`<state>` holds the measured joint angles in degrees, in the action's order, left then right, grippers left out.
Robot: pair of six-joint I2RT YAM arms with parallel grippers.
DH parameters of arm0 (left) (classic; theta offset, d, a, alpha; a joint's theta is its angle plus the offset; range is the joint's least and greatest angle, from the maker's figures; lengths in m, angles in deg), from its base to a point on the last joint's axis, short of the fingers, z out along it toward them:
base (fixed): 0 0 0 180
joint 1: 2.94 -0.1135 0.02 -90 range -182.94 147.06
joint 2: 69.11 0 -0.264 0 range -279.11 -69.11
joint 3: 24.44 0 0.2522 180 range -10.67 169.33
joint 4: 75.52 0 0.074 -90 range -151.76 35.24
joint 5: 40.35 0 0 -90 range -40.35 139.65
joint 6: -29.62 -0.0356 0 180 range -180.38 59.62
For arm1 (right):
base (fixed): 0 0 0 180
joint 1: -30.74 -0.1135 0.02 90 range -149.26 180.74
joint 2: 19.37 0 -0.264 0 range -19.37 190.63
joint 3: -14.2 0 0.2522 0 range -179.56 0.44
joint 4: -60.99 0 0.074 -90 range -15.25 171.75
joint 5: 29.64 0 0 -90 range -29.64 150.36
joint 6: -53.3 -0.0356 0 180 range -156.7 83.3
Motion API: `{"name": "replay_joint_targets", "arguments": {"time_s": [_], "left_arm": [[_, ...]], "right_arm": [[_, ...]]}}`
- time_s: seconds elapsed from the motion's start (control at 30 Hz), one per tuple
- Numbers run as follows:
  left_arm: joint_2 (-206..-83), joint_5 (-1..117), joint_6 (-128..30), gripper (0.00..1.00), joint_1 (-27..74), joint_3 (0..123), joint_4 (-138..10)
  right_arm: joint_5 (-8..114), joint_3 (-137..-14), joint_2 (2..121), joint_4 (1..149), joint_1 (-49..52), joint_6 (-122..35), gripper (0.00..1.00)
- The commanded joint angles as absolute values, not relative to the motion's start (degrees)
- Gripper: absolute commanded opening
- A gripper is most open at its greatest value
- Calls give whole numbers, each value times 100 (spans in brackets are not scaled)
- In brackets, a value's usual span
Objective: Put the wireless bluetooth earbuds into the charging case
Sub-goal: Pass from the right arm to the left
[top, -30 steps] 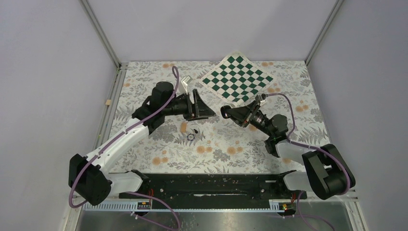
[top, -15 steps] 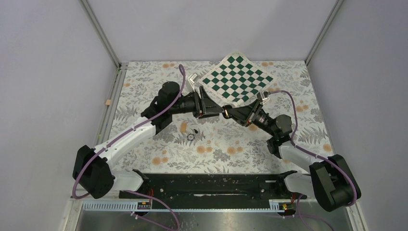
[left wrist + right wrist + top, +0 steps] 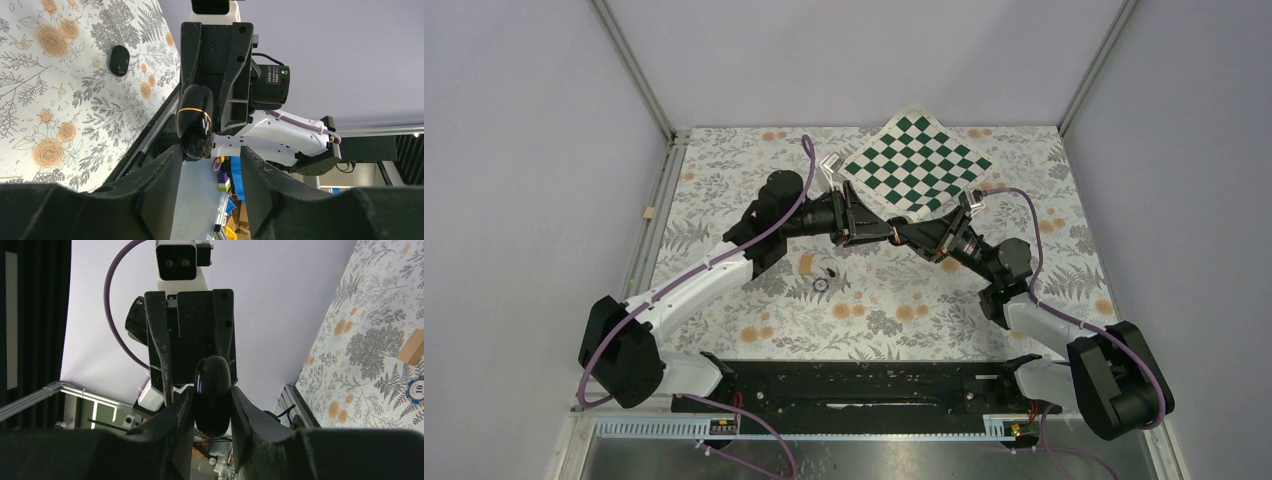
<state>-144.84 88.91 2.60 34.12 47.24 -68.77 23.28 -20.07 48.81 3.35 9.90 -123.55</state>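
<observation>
Where a second ago the arms stood well apart, the top view now shows the left gripper [image 3: 882, 231] and right gripper [image 3: 898, 234] tip to tip above the floral table [image 3: 724, 160], with the charging case [image 3: 890, 232] between them. Left wrist: the case's free end sits between the left jaws, which have narrowed but are not yet closed on it. Right wrist: the right fingers clamp the case, its long axis along them, pointing at the left gripper.

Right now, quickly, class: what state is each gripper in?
Left gripper: open, jaws apart at the charging case's end.
Right gripper: shut on the charging case.
</observation>
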Motion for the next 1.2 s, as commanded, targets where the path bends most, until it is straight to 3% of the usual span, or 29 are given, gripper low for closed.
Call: {"name": "replay_joint_targets", "arguments": {"time_s": [0.0,0.27,0.67,0.97,1.17], "left_arm": [[-14576,8956,228,47,3492,4816,-7073],[-14618,8889,180,41,3502,4838,-6985],[-14630,8890,396,42,3506,4823,-7154],[-14658,9002,559,2,3505,4720,-7422],[-14495,9173,608,0,3498,4533,-7623]], "right_arm": [[2224,-2254,4788,-188,965,-12431,0],[2204,-2276,4779,-228,937,-12469,0],[2262,-2222,5055,-625,766,-12644,0],[2275,-2175,5271,-877,736,-12755,0],[2224,-2131,5484,-965,735,-12819,0]]}}
